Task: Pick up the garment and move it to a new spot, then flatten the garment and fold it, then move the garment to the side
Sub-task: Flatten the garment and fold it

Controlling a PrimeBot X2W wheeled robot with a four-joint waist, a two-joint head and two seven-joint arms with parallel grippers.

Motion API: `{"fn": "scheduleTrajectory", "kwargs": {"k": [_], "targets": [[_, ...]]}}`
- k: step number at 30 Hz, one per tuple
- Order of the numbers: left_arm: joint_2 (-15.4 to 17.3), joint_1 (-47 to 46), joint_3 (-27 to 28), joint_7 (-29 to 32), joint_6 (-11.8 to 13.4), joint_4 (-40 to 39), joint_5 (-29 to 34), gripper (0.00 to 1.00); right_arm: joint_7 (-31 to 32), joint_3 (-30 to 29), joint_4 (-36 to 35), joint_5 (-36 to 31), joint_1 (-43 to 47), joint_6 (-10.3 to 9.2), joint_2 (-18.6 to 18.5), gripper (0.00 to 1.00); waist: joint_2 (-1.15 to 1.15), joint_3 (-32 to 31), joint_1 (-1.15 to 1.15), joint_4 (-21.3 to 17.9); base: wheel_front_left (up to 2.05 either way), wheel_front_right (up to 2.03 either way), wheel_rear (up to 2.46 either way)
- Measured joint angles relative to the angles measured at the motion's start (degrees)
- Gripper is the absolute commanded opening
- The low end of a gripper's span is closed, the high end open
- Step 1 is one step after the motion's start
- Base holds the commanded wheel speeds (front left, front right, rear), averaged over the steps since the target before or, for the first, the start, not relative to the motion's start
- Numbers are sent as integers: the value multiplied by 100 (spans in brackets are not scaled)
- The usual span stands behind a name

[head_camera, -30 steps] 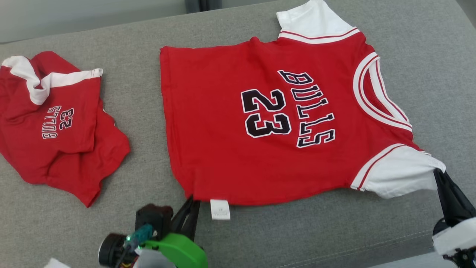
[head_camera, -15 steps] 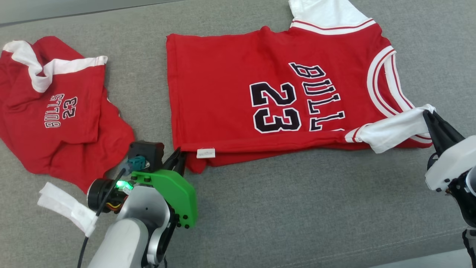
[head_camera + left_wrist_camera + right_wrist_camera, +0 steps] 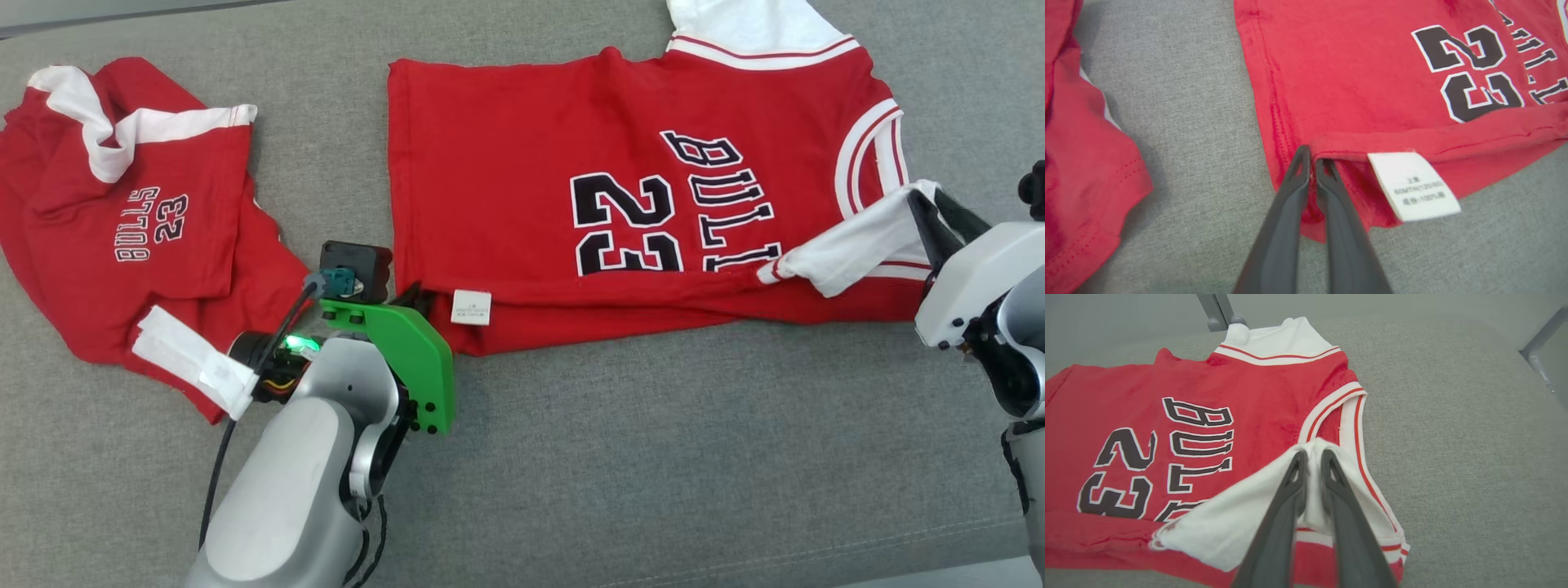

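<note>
Red: two jerseys (image 3: pixel 506 163) (image 3: pixel 98 245), two tools (image 3: pixel 1311 157) (image 3: pixel 1312 455)

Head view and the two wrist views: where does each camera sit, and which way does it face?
Head view: on the head, looking down at the large jersey on a grey cushion; left gripper and right gripper show.
Left wrist view: on that wrist, along its fingers at the care label.
Right wrist view: likewise, along its fingers at the white sleeve.
Shared: all see the number 23.

A grey woven-fabric worktop (image 3: pixel 653 457) carries a red cotton jersey with white sleeves (image 3: pixel 506 180), its near edge folded over, and, apart on its left, a crumpled smaller red garment (image 3: pixel 73 269).
</note>
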Motion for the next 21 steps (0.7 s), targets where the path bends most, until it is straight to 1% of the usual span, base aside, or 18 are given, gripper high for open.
{"fn": "scheduleTrajectory", "kwargs": {"k": [2, 4, 6, 8, 14, 17, 21], "targets": [[-29, -64, 57, -138, 62, 113, -19, 100, -246, -22, 82, -71, -58, 0, -22, 100, 0, 1, 0, 3, 0, 0, 0], [-65, -76, 122, -283, 122, 155, -80, 100, -419, -80, 114, -41, -76, -1, 48, 100, 0, -12, 0, -7, 0, 0, 0], [-107, 12, 227, -474, 219, 99, -170, 100, -568, -127, 77, 12, -17, 0, 91, 100, 0, -25, 0, -33, 0, 0, 0], [-120, 233, 319, -637, 311, -42, -247, 100, -648, -179, -4, 23, 179, 0, 48, 100, 0, -43, 0, -60, 0, 0, 0], [-93, 1066, 254, -656, 450, -417, -323, 100, -603, -407, -210, -10, 895, 0, -242, 100, 0, -27, 0, -125, 0, 0, 0], [-27, 1076, 286, -648, 509, -525, -290, 100, -556, -414, -158, -243, 984, 0, -457, 100, 0, 92, 0, -139, 0, 0, 0], [-10, 944, 289, -641, 539, -532, -271, 100, -394, -277, 114, -432, 946, 0, -543, 100, 0, 252, 0, -144, 0, 0, 0]]}}
